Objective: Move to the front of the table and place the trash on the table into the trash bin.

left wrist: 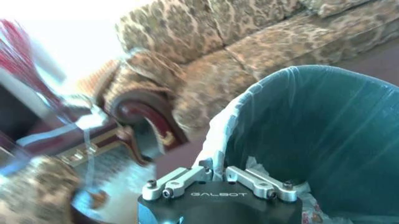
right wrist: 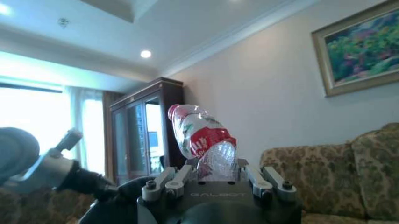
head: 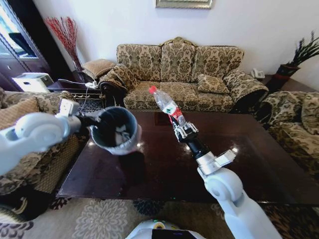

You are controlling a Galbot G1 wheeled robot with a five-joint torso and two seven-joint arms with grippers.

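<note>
A patterned sofa (head: 179,74) backs the dark table (head: 164,169). The left gripper (head: 94,119), at nine o'clock, is clamped on the rim of the bin (head: 115,130), holding it tipped above the table's left edge, mouth turned to the robot, likely to receive trash. Near centre, the right gripper (head: 182,130) pinches the bottle (head: 167,105) by its base, cap toward eleven o'clock, beside the bin.

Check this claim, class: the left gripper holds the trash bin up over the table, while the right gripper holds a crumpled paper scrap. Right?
Not quite. The right gripper holds a clear plastic bottle with a red cap, as the right wrist view shows. The left gripper does hold the trash bin over the table.
</note>
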